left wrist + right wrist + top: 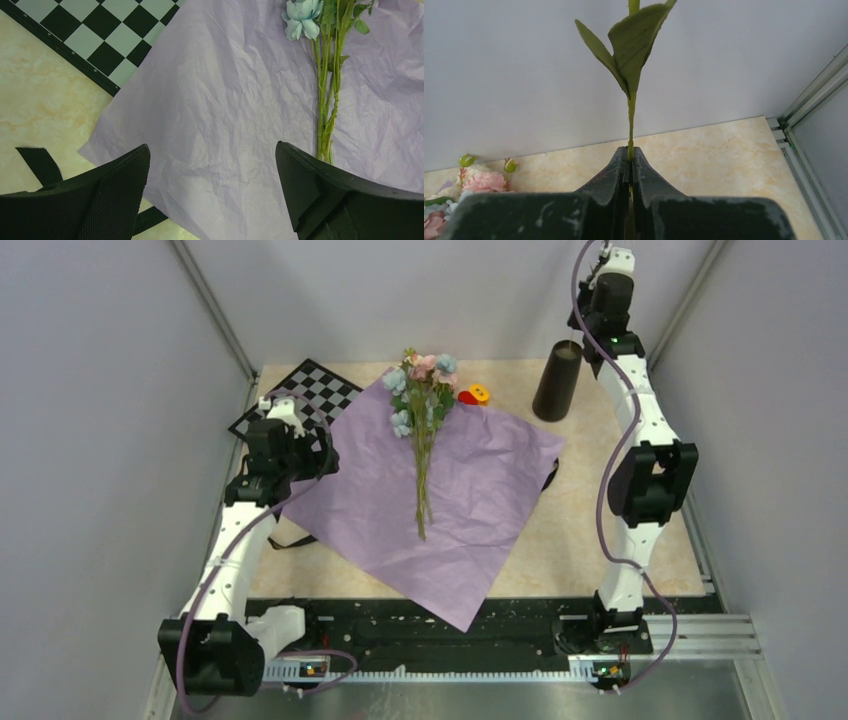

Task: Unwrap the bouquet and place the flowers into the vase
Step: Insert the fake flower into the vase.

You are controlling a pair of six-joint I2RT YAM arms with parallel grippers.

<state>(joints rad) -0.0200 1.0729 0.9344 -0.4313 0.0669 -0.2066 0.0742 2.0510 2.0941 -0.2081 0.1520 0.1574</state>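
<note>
- The bench [600, 530] carries everything for the job. A checkered board [310, 385] lies at its far left corner, partly under the paper.
- The wrapping paper [480, 510] lies opened flat, lilac side up, so the unwrapping is judged to be done.
- The vase [557, 380] stands upright at the far right of the bench, close to the paper's right corner. No bloom can be seen rising from it in the overhead view, so it is judged to be unfilled so far.
- The flowers [422, 410] lie in a loose bunch on the middle of the paper, with the heads toward the back wall and the stems toward the arms. Most of them are judged to be waiting to be carried across.
- The left fingers [120, 190] are spread wide and hold nothing. They hang over the left part of the paper, with the lower ends of the stems just beside the right-hand finger in the wrist view.
- The right fingers [616, 180] are closed tight on a single green stem [630, 120]. It is raised high near the back right, close to the vase. Its leaves point up and its bloom is out of view. Its lower end is in the mouth of the vase.
- A black ribbon [37, 162] lies loose on the bench at the paper's left edge, which shows that the tie is undone.
- The task is judged to be in its second half, with the paper open, one stem in transit and the rest left to place.
</note>
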